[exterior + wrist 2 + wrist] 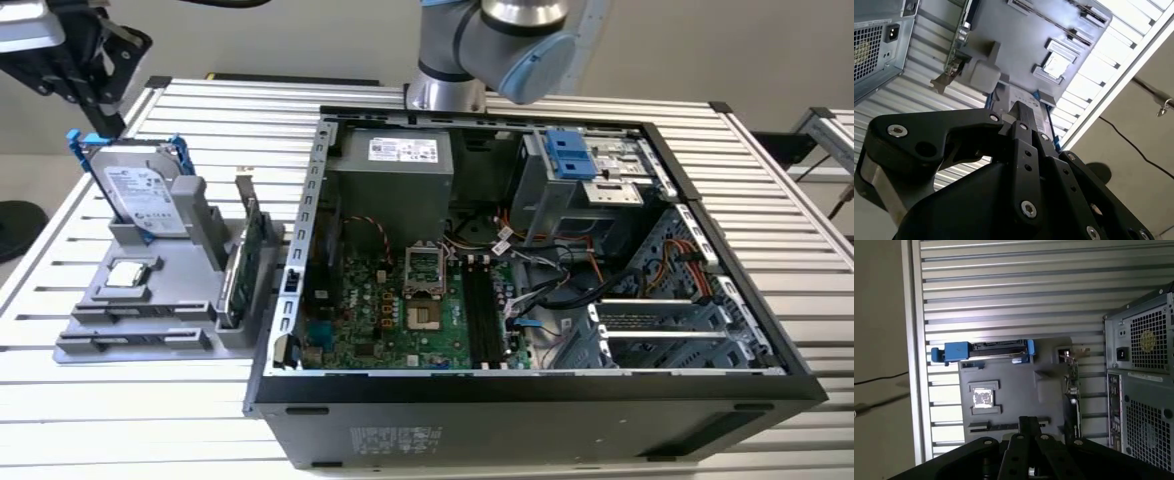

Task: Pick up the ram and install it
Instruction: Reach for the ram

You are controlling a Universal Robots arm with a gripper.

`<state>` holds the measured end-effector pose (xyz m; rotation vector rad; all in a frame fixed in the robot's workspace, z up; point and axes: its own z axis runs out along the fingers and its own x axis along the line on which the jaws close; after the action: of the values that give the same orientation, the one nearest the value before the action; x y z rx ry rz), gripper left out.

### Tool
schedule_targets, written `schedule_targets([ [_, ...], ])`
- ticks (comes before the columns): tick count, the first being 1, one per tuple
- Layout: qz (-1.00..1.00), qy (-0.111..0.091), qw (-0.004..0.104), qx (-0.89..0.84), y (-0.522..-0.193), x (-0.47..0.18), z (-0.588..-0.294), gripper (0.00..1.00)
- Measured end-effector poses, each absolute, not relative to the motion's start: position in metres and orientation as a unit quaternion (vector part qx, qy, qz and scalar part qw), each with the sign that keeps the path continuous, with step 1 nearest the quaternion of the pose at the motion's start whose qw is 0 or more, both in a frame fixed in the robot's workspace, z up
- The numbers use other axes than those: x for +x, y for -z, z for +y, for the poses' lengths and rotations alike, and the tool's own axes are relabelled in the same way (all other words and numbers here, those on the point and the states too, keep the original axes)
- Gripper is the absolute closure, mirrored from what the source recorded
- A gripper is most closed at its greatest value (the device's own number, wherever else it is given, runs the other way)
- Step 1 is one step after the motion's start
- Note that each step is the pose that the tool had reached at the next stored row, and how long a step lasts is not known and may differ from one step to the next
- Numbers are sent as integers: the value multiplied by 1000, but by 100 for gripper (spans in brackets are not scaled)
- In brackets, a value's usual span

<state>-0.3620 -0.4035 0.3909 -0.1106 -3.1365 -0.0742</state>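
The ram (134, 311) is a thin dark strip lying edge-on in a slot of the grey holder (94, 300), on the exterior view's left. In the first wrist view the ram (989, 426) is partly hidden behind my fingertips. My black gripper (100, 105) hangs above the holder's far end, over the hard drive, and is well apart from the ram. In both wrist views the gripper (1021, 117) (1029, 422) is shut, with its fingers pressed together and nothing between them.
The holder also carries a silver hard drive with blue rails (140, 195), a small chip (127, 275) and an upright green card with a metal bracket (240, 270). The open computer case (534, 385) lies beside it, with black memory slots (483, 310) on its motherboard.
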Motion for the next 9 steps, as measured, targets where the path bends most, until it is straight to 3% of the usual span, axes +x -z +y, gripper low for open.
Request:
schedule_targets([
  [9,-999,24,1,-35,-391,-383,-404,100],
])
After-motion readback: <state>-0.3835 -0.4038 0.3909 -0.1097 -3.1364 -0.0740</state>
